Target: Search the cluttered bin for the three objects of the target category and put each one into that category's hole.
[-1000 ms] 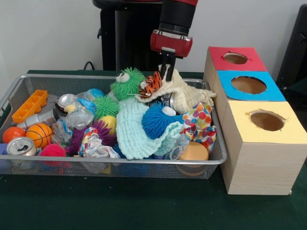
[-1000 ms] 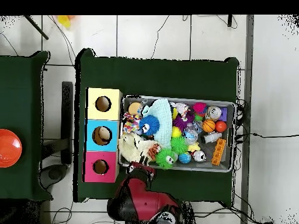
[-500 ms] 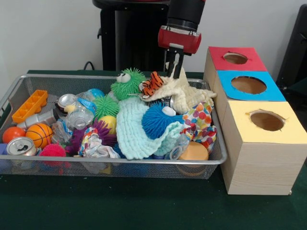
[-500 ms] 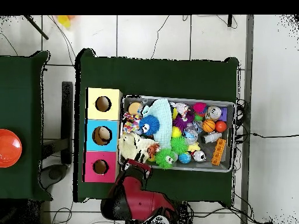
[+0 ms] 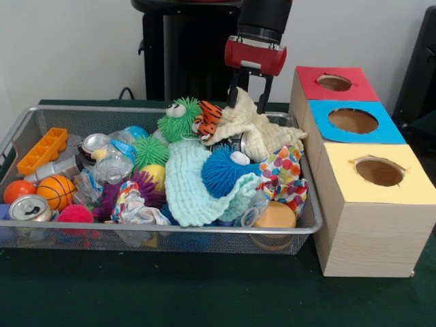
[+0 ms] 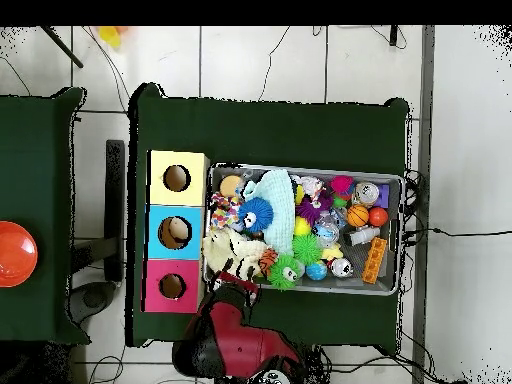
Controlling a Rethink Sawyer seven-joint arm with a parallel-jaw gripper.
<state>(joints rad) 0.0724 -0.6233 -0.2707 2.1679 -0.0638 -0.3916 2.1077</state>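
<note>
The silver wire-mesh bin (image 5: 41, 112) (image 6: 400, 232) is packed with clutter. The orange striped plush tiger (image 5: 206, 117) (image 6: 268, 260) lies at the back of the bin, between a green spiky ball (image 5: 180, 117) and a cream cloth (image 5: 262, 133). My gripper (image 5: 248, 90) (image 6: 232, 285) is open just above the peak of the cream cloth, to the right of the tiger and apart from it. No teddy bear shows. Three boxes with holes stand beside the bin: red (image 5: 334, 82), blue (image 5: 353, 120), yellow (image 5: 379, 172).
In the bin are a blue spiky ball (image 5: 221, 170), a mint knitted cloth (image 5: 187, 187), a spotted cloth (image 5: 286, 174), a small basketball (image 5: 56, 191), a can (image 5: 28, 206) and an orange ice tray (image 5: 42, 150). An orange bowl (image 6: 12, 253) sits on a side table.
The gripper moved right and rose, pinching up the cream cloth's peak, and now stands open over it. The tiger has shifted slightly left toward the green ball.
</note>
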